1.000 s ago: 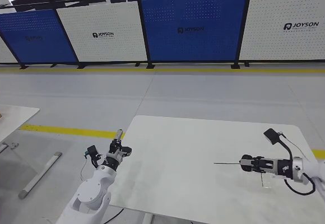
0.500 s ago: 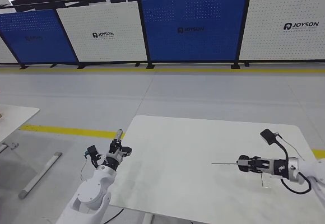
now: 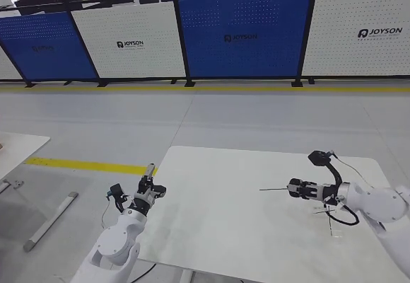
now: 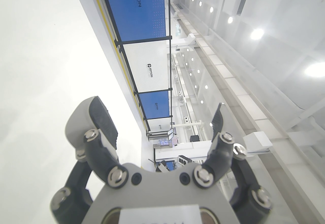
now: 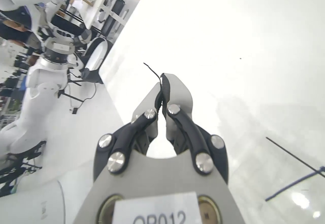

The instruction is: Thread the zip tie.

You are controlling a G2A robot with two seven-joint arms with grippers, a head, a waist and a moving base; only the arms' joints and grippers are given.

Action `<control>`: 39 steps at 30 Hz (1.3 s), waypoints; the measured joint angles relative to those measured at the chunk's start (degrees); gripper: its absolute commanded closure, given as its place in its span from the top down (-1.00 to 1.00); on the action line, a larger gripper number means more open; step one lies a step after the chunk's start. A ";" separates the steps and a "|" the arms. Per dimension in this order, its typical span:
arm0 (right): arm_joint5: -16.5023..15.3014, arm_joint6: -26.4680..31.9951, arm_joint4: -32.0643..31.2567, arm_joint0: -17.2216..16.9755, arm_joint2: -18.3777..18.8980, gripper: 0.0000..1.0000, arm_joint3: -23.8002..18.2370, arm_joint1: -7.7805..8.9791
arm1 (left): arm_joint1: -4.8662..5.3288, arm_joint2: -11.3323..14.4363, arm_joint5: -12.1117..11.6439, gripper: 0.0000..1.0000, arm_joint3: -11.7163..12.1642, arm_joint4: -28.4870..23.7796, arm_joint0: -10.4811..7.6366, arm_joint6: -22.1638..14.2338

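**A:** Where is the zip tie?

**B:** The zip tie (image 3: 272,189) is in the right gripper (image 3: 292,189). It is a thin black strip sticking out level over the middle of the white table (image 3: 212,226), pointing toward the robot's left side. In the right wrist view only its slightly bent tip pokes out past the fingertips.

**A:** So those jaws are closed?

**B:** Yes, they are pressed together on the tie, with the pads meeting around it.

**A:** Does it touch the table?

**B:** No. It is held above the surface.

**A:** And the other arm?

**B:** The left gripper (image 4: 158,105) is at the table's left edge, well apart from the tie. Its jaws are spread wide with nothing between them, and it points away from the robot.

**A:** Is anything else on the table?

**B:** Two more black strips (image 5: 292,153) lie crossing each other on the surface, near the right arm.

**A:** And beyond the table?

**B:** There is a yellow floor line (image 3: 85,165), a second table (image 3: 10,152) off to the left, and blue and white pegboard panels (image 3: 244,42) along the back.
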 measured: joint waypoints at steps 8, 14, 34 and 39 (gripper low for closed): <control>-0.11 0.21 0.49 0.01 0.05 -1.00 0.07 0.00 | 0.00 0.00 0.00 1.00 0.00 0.00 0.00 0.00; -0.24 -0.23 0.74 -0.31 0.05 -1.00 0.09 -0.06 | 0.00 0.00 0.00 1.00 0.00 0.00 0.00 0.00; -7.83 -8.73 -17.28 -2.37 -2.63 -1.00 -7.92 1.25 | 0.00 0.00 0.00 1.00 0.00 0.00 0.00 0.00; -7.83 -8.73 -17.28 -2.37 -2.63 -1.00 -7.92 1.25 | 0.00 0.00 0.00 1.00 0.00 0.00 0.00 0.00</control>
